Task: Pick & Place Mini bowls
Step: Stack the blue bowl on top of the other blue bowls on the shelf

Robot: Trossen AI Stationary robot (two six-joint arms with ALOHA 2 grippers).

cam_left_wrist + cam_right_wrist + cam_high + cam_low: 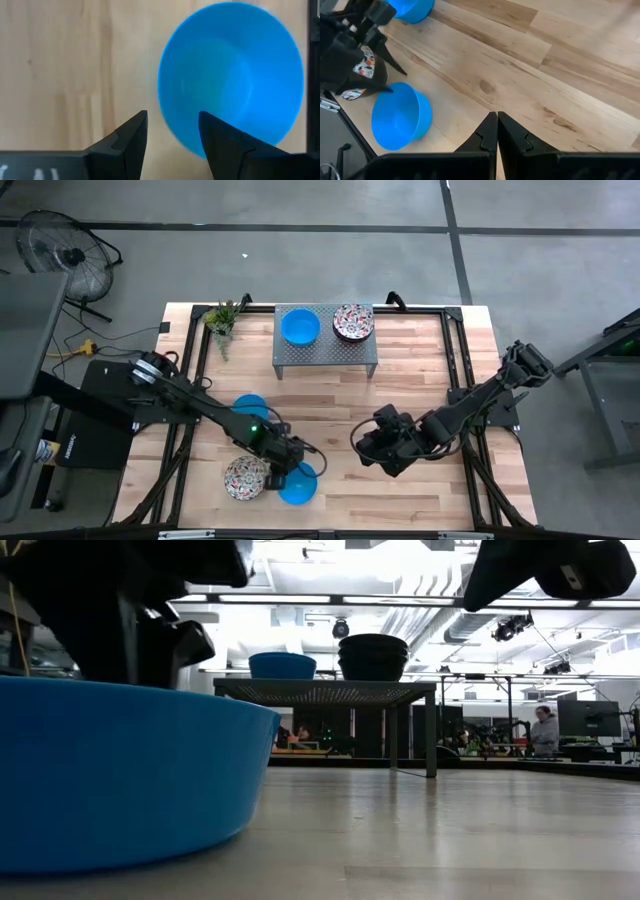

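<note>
Five bowls visible from above. Blue bowl (299,328) and floral bowl (353,322) sit side by side on the small metal stand (327,353) at the far middle of the wooden table (420,380). Three more lie on the left side: floral bowl (244,478) near the front edge, a blue bowl (299,485) just beside it, and another blue one (251,407) farther back, partly hidden under the left arm.

Left gripper (283,476) hangs low over the front pair, between the floral bowl and the blue bowl. Fingers (131,134) apart, one tip at the blue bowl's rim (231,75), nothing held.

Right gripper (363,442) waits over bare wood right of centre, well apart from every bowl. Fingers (487,131) pressed together, empty.

Potted plant (222,319) stands at the far left corner. Person (544,730) in the room behind.
</note>
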